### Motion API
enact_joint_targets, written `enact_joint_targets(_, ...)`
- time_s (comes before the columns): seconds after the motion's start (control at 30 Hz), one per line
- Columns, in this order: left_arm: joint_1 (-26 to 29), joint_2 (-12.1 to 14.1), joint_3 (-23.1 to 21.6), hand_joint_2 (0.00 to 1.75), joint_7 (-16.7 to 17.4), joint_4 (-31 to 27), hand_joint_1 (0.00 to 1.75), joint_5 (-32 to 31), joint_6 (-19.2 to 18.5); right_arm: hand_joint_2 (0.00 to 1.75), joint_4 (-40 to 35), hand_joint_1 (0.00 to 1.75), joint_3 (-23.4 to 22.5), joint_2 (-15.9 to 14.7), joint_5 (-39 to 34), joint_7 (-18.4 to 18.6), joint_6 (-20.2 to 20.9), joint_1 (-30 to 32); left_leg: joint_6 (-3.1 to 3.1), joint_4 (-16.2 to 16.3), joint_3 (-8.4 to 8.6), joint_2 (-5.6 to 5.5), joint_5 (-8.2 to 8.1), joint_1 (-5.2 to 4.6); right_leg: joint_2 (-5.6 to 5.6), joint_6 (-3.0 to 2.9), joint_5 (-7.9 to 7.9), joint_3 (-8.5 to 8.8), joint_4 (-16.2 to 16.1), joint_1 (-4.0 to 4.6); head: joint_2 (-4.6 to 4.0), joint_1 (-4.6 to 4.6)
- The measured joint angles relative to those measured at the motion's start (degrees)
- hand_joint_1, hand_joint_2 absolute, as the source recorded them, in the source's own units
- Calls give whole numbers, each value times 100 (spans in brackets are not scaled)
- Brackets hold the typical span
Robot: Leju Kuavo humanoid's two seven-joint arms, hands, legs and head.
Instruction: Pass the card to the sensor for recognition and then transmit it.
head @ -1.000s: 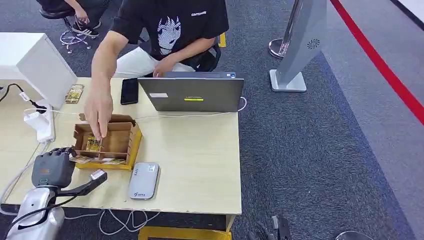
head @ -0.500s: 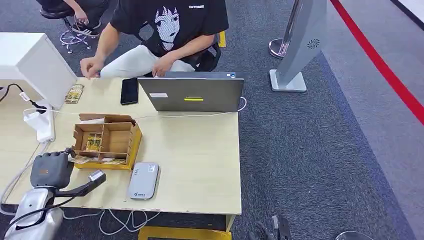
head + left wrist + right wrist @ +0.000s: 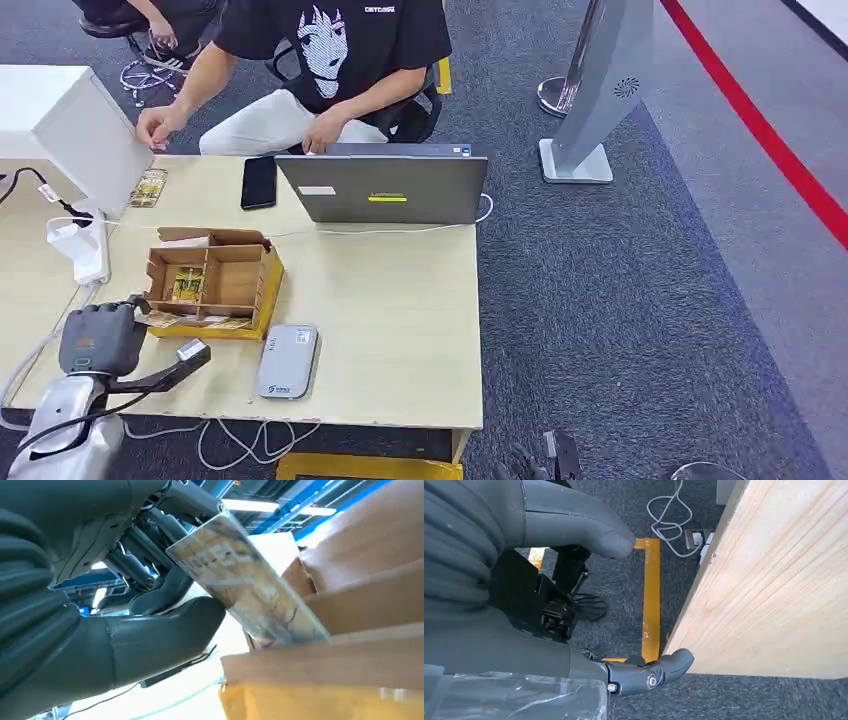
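I see a pale wooden table on grey carpet, with a person seated at its far side behind a laptop. Starting at the left, my left hand sits at the near-left corner of the box, and the wrist view shows a card pinched between thumb and fingers, its far end still down among the box walls. The card's long axis tilts up out of the box toward the hand. The sensor lies flat just right of the box, near the front edge, so I judge the left arm is the one to lift and carry rightward. My right hand hangs below the table edge, loosely spread and holding nothing.
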Motion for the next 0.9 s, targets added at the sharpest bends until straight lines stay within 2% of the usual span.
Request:
enact_joint_targets(0.1, -99, -2, -46, 175, -57, -359, 175, 89, -109, 175, 9, 0, 13, 0, -11, 0, -55, -5, 0, 1, 0, -1, 0, 0, -5, 0, 0, -5, 0, 0, 0, 0)
enact_joint_targets(0.27, -470, -9, -258, 175, 2, -1124, 175, 61, -577, 175, 15, 0, 54, 0, -37, 15, -55, -15, 1, 1, 0, 0, 3, 0, -2, -4, 9, 6, 0, 0, 0, 0)
enact_joint_targets(0.43, -814, -11, -523, 175, 66, -1635, 175, 4, -864, 175, 15, 0, 79, 0, -55, 18, -57, -20, 1, 2, 0, 0, 3, 0, -2, -5, 10, 4, 0, 0, 0, -2)
enact_joint_targets(0.63, -1435, 48, -745, 175, 304, -1781, 175, -20, -1263, 175, 22, 0, 116, 0, -63, 33, -55, -28, -2, 2, -1, 3, 5, 1, 3, -6, 11, 4, 2, 2, 0, -2)
enact_joint_targets(0.9, -1702, 98, -809, 175, 328, -1781, 175, 9, -1338, 175, 50, 0, 125, -2, -70, 33, -55, -39, -2, 2, -1, 4, 5, 0, 6, -6, 10, 4, 3, 1, 0, 0)
